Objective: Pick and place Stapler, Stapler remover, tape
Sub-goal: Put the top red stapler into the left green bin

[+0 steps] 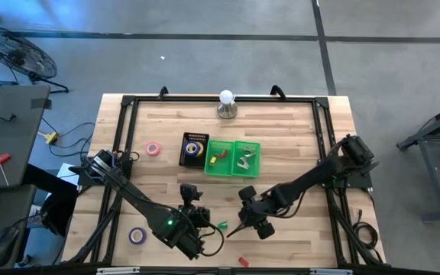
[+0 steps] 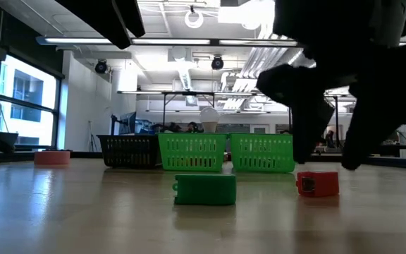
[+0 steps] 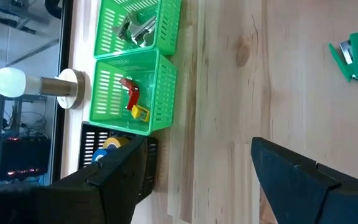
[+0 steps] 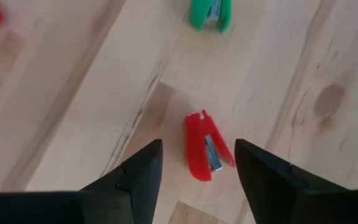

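Far left in the high view, a purple ring of tape (image 1: 137,235) lies loose at the lower left of the wooden table (image 1: 296,130). A pink ring of tape (image 1: 153,149) lies loose at the upper left. The left gripper (image 1: 192,197) hangs at lower centre with its jaws spread and nothing between them. Its wrist view looks across to the row of bins. These are a black slotted basket (image 3: 89,146) that already holds a yellow tape roll (image 3: 112,143) and a blue one (image 3: 99,154), and two green slotted plastic baskets (image 1: 234,159). The baskets hold small red, yellow and metal pieces, which may be removers, though I cannot tell. Right of that arm, a small green plastic stapler (image 1: 221,225) sits on bare wood at lower centre. Just right of it, the right gripper (image 4: 197,149) is low over a small red plastic stapler (image 4: 207,152). Its jaws are spread, one finger on each side, and neither touches the stapler. I judge the step in hand to be picking up this red stapler, with the sorting partly done. The next move calls for lowering a little further so the fingers straddle the stapler's narrow body squarely, then closing. After that comes a lift and a carry to a green basket at centre frame. The stapler lies slightly askew to the fingers, so a small wrist turn first would likely help.
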{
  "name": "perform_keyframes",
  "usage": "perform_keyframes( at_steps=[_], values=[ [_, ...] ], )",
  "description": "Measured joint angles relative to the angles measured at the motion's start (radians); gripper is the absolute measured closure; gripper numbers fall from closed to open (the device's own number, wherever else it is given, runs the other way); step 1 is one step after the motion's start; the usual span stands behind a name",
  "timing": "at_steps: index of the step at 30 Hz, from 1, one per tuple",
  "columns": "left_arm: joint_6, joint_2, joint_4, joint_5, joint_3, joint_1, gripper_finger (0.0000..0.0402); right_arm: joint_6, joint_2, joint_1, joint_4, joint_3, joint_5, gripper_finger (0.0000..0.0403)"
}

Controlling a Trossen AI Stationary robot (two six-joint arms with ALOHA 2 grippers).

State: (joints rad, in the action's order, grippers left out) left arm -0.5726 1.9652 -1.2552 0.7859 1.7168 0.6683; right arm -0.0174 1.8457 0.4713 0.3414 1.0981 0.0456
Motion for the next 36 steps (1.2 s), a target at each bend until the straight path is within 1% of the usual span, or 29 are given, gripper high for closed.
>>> perform_keyframes(
  at_steps=[9, 12, 15, 19, 21, 24, 26, 30, 33, 34, 36],
  values=[
    [-0.001, 0.0, 0.003, -0.01, 0.0, 0.0, 0.0122, 0.0, 0.048, -0.015, -0.015, -0.001, -0.034, 0.0212],
    [-0.001, 0.0, 0.003, -0.01, 0.0, 0.0, 0.0122, 0.0, 0.05, -0.022, -0.015, -0.001, -0.033, 0.0227],
    [-0.005, 0.0, 0.002, -0.011, 0.0, 0.0, 0.0122, 0.0, 0.05, -0.025, -0.012, -0.001, -0.012, 0.0267],
    [-0.008, 0.0, -0.006, -0.009, 0.0, 0.0, 0.0122, 0.04, 0.05, -0.026, -0.013, 0.0, 0.004, 0.0353],
    [-0.009, 0.0, -0.016, 0.005, 0.0, 0.0, 0.0122, 0.069, 0.048, -0.027, -0.013, 0.001, 0.024, 0.0356],
    [-0.019, 0.0, -0.04, 0.02, 0.0, 0.0, 0.0122, 0.085, 0.047, -0.028, -0.014, 0.0, 0.106, 0.0356],
    [-0.041, 0.0, -0.07, 0.039, 0.004, 0.0, 0.0122, 0.102, 0.043, -0.04, -0.003, 0.009, 0.133, 0.0356],
    [-0.135, 0.0, -0.185, 0.096, 0.029, 0.007, 0.0122, 0.116, 0.026, -0.085, 0.041, 0.059, 0.157, 0.0356],
    [-0.235, 0.0, -0.313, 0.142, 0.057, 0.025, 0.0122, 0.147, 0.001, -0.124, 0.052, 0.094, 0.207, 0.0356],
    [-0.266, -0.001, -0.324, 0.16, 0.063, 0.034, 0.0122, 0.162, -0.013, -0.139, 0.053, 0.107, 0.219, 0.0356],
    [-0.246, -0.01, -0.311, 0.181, 0.065, 0.051, 0.0122, 0.182, -0.041, -0.174, 0.042, 0.131, 0.24, 0.0356]
  ],
)
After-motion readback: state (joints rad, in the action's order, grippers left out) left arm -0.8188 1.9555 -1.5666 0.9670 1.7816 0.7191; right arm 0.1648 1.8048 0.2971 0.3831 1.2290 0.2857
